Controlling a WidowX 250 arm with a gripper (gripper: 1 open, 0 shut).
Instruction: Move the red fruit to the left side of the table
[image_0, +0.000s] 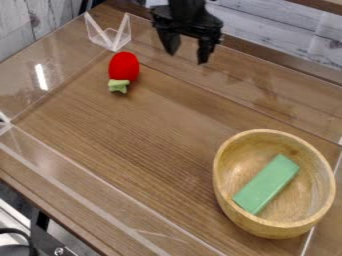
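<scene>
Bowl (274, 182) holding green block (266, 185) sits well apart from red fruit (123, 68).

The brown wood-grain surface (147, 140) had clear acrylic walls along its edges. On it lay the red fruit (123, 68) at far left and a wooden bowl (275, 182) at near right.
</scene>
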